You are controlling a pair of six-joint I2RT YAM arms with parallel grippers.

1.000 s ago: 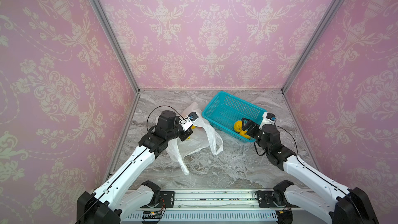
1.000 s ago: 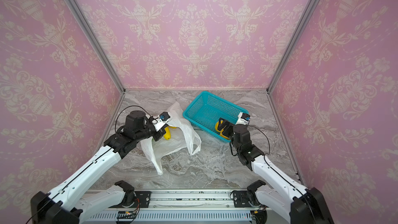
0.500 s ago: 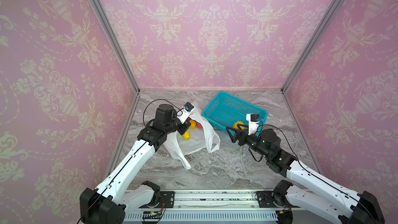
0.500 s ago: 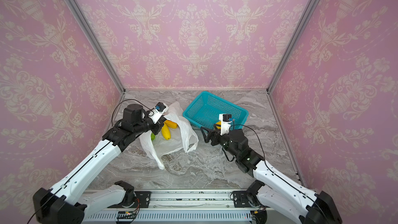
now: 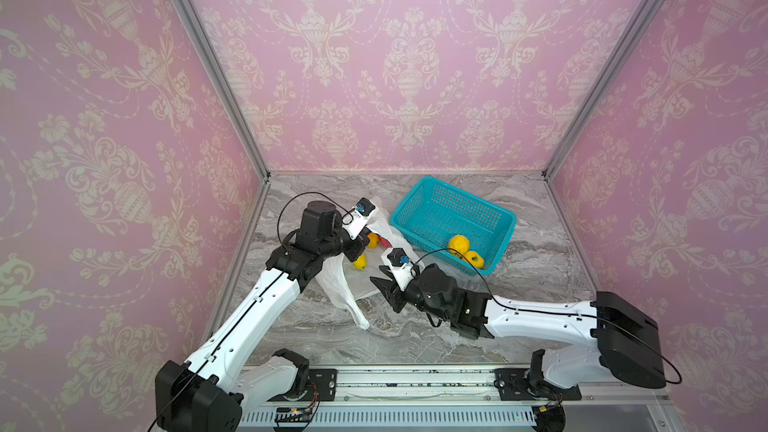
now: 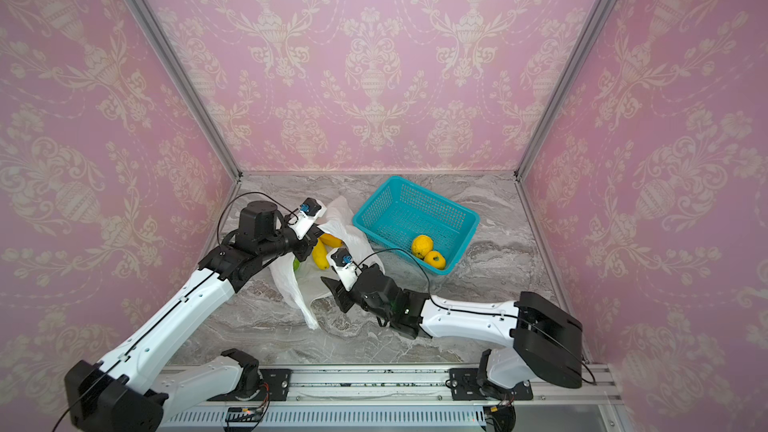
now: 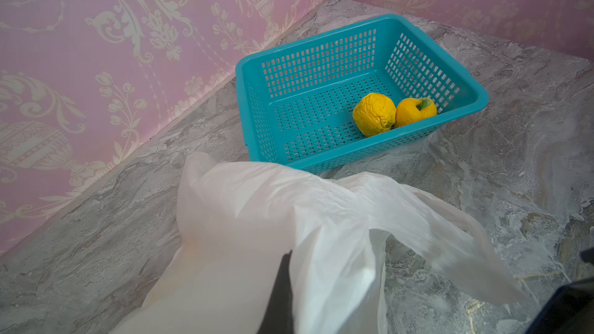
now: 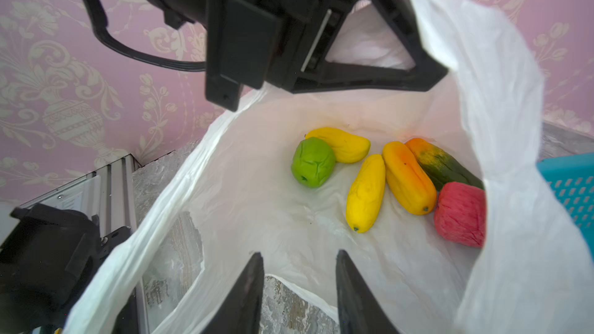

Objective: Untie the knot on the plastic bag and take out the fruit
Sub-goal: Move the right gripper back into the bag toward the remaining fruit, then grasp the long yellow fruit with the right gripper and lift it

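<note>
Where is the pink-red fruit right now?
Right wrist view: the pink-red fruit lies inside the plastic bag, beside the long green-orange piece, nearest the teal basket.

On your bench (image 5: 540, 268), the plastic bag (image 5: 334, 282) lies just left of the basket (image 5: 409, 205). Two fruit pieces (image 5: 457, 243) sit together in the basket's near corner; six other fruit pieces (image 8: 366, 194) lie inside the bag.

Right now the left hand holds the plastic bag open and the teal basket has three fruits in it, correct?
Not three: the left wrist view shows the teal basket holding two fruits, a wrinkled yellow one and a yellow-orange one. The left hand does hold the plastic bag open.
</note>
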